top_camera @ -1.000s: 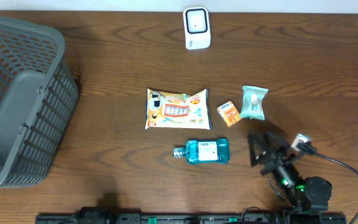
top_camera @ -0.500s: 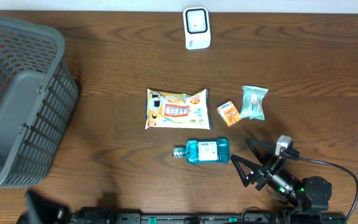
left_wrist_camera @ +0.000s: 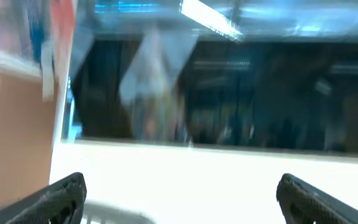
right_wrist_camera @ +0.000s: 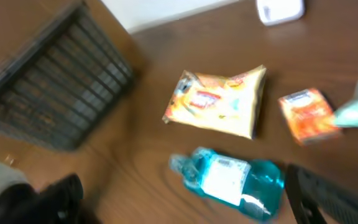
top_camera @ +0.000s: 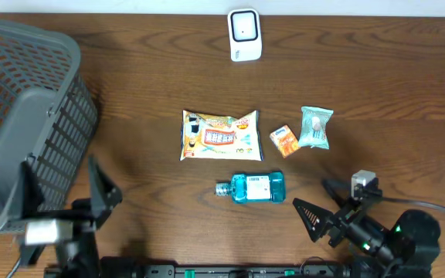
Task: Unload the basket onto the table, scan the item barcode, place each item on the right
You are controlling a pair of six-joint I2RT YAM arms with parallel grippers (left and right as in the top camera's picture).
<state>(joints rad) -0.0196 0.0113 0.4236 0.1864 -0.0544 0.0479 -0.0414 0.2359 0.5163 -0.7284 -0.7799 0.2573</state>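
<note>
Right gripper (top_camera: pixel 312 198), lower right of the overhead frame, wide open and empty, just right of the blue bottle (top_camera: pixel 252 188) lying at centre on the counter (top_camera: pixel 377 93); left gripper (top_camera: pixel 60 185), lower left, likewise open and empty. Best grasp the bottle across its body, label uncovered, then face it toward the white scanner (top_camera: pixel 245 35) at top centre.

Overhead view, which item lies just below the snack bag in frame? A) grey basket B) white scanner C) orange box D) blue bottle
D: the blue bottle lies on its side on the table directly under the snack bag in the overhead view.
</note>
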